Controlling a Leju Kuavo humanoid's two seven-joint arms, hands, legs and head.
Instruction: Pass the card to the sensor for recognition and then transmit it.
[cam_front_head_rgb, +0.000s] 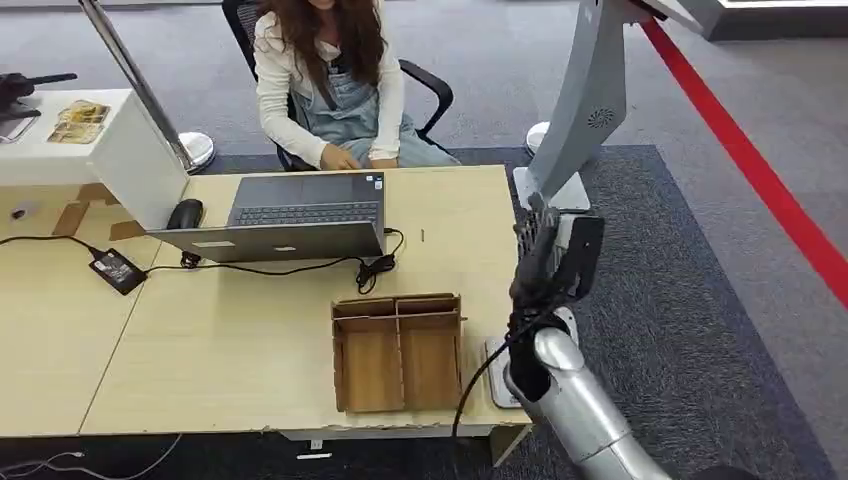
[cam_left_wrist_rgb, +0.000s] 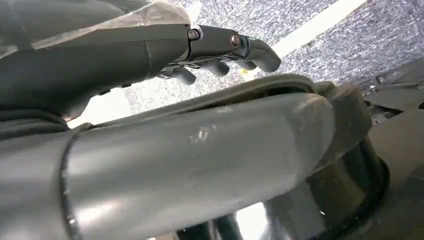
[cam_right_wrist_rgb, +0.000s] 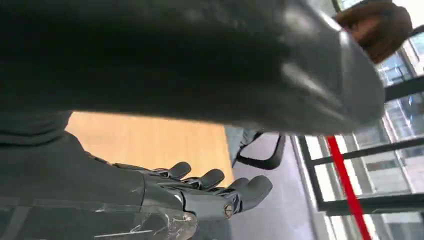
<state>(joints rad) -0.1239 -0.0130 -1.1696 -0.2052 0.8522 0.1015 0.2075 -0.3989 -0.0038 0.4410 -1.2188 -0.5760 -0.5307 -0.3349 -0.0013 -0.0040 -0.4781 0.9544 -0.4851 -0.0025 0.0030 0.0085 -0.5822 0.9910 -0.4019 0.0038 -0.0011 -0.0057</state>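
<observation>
A big flat wooden bench (cam_front_head_rgb: 250, 340) fills the left and middle of the head view. Grey, rough carpet (cam_front_head_rgb: 700, 330) lies to the right, with a red stripe (cam_front_head_rgb: 760, 170) running across it. A person (cam_front_head_rgb: 330, 80) in a white top sits on a black chair at the top middle. A tall, smooth grey stand (cam_front_head_rgb: 590, 110) leans at the upper right. A thin grey laptop (cam_front_head_rgb: 290, 215) lies open on the bench in front of the person, with a black cable (cam_front_head_rgb: 300, 268) curling beside it. A white box (cam_front_head_rgb: 110, 150) stands at the upper left. A brown cardboard tray (cam_front_head_rgb: 398, 352) with two parts sits low in the middle.

The right hand (cam_front_head_rgb: 545, 265) is raised at the right edge of the bench, dark on a shiny silver arm. Its fingers (cam_right_wrist_rgb: 215, 182) are held out, a little apart, with nothing in them. The left hand (cam_left_wrist_rgb: 150, 55) has its fingers (cam_left_wrist_rgb: 220, 55) gently bent over the carpet, holding nothing. I cannot tell where the card is.
</observation>
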